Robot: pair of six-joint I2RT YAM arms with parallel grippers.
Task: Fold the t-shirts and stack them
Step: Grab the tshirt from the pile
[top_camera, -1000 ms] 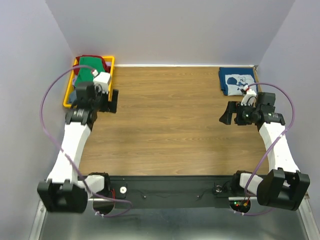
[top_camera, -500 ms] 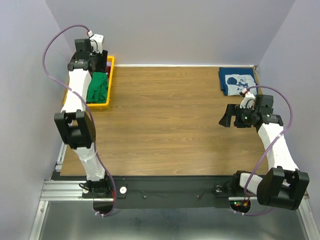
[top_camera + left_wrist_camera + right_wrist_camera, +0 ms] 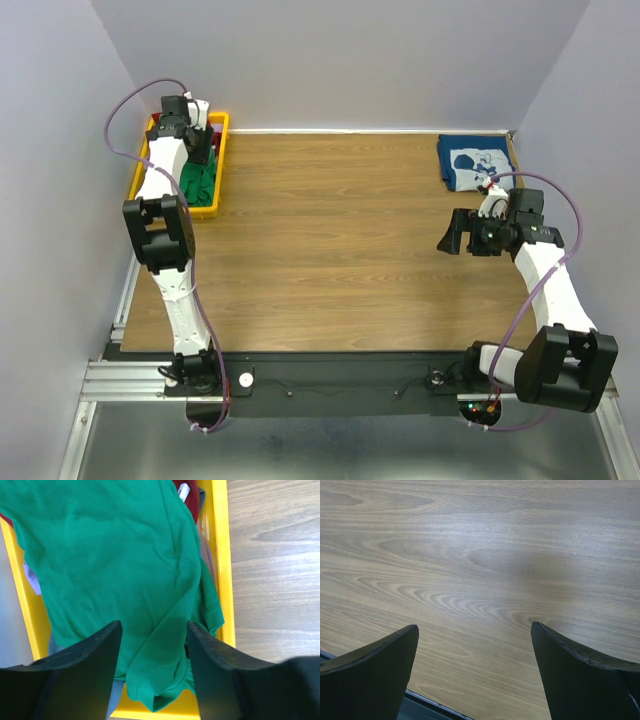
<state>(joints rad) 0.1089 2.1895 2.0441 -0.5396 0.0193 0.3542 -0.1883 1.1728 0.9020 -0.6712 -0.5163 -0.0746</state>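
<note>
A bright green t-shirt [image 3: 110,555] lies crumpled in a yellow bin [image 3: 220,555] at the table's far left corner; it also shows as the green t-shirt [image 3: 195,180] in the top view. My left gripper [image 3: 153,630] hangs over it, jaws partly apart, straddling a fold of the green cloth. In the top view the left gripper [image 3: 200,148] reaches into the bin [image 3: 221,160]. A navy t-shirt [image 3: 472,160] with a white print lies folded at the far right corner. My right gripper [image 3: 450,238] is open over bare wood, nothing between the right gripper's [image 3: 475,630] fingers.
A dark red cloth [image 3: 187,500] lies under the green shirt at the bin's far end. Walls close the table in on the left, back and right. Wooden tabletop [image 3: 330,230] stretches between the bin and the navy shirt.
My left arm has swung from the table beside the bin up and over the bin, and its jaws have narrowed around the green cloth. The right arm has barely moved.
</note>
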